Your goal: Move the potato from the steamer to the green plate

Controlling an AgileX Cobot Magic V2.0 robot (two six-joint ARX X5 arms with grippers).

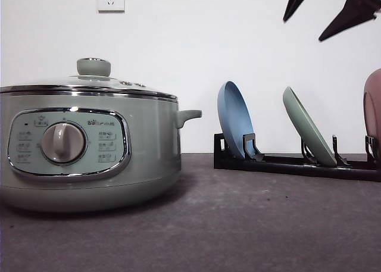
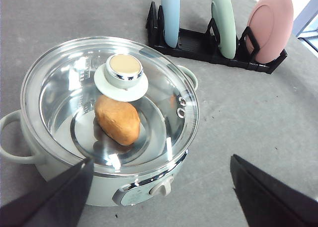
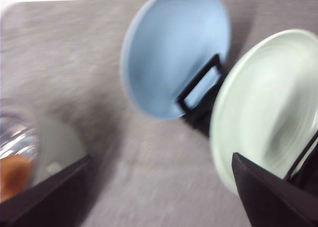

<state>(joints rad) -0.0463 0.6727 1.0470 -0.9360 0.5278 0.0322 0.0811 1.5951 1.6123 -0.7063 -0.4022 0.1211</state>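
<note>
Fingers of the right gripper (image 1: 333, 10) are hanging spread wide above the rack (image 1: 286, 162), holding nothing. Left gripper (image 2: 159, 199) is gaping empty over the steamer (image 2: 107, 120), where the potato (image 2: 118, 119) is lying under the glass lid (image 2: 64, 88). The green plate (image 1: 308, 135) is leaning in the rack.

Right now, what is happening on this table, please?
Nothing is being held yet. The potato lies inside the steamer, and the glass lid is on it. The green plate stands on edge in the black rack, between a blue plate and a pink dish. The left hand hangs open above the steamer, and the right hand is open above the rack, near the green plate.
</note>
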